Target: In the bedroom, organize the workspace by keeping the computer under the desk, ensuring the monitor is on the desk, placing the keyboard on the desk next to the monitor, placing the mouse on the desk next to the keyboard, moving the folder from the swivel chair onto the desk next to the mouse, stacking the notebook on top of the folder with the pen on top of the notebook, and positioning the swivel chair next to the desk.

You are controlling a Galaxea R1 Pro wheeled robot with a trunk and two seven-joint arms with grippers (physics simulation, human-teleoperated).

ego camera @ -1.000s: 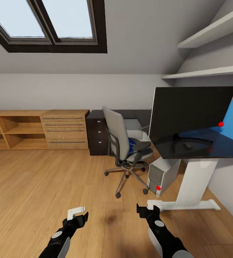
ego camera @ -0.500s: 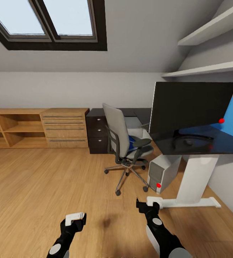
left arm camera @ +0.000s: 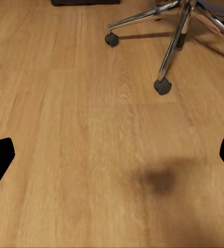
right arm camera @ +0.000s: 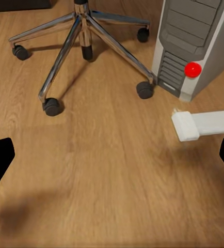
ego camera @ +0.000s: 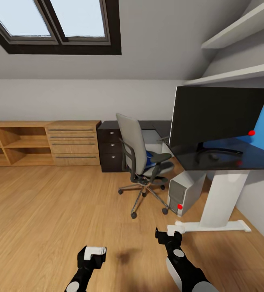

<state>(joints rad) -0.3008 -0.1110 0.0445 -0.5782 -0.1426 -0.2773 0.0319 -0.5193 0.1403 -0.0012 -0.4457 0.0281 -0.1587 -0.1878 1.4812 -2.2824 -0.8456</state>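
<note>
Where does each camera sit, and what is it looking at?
Head view: up on the head, facing the desk, swivel chair, both arms.
Left wrist view: near the left gripper, facing floor, chair castors.
Right wrist view: near the right gripper, facing the computer.
Shared: both wrist views show the chair's chrome base.

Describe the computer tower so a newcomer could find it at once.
Start at the long black desk on its white pedestal, at the room's right side. Beneath its near end, on the wood floor beside the swivel chair, stands the computer: a small silver-grey box, the only floor item with a red light on its front.
</note>
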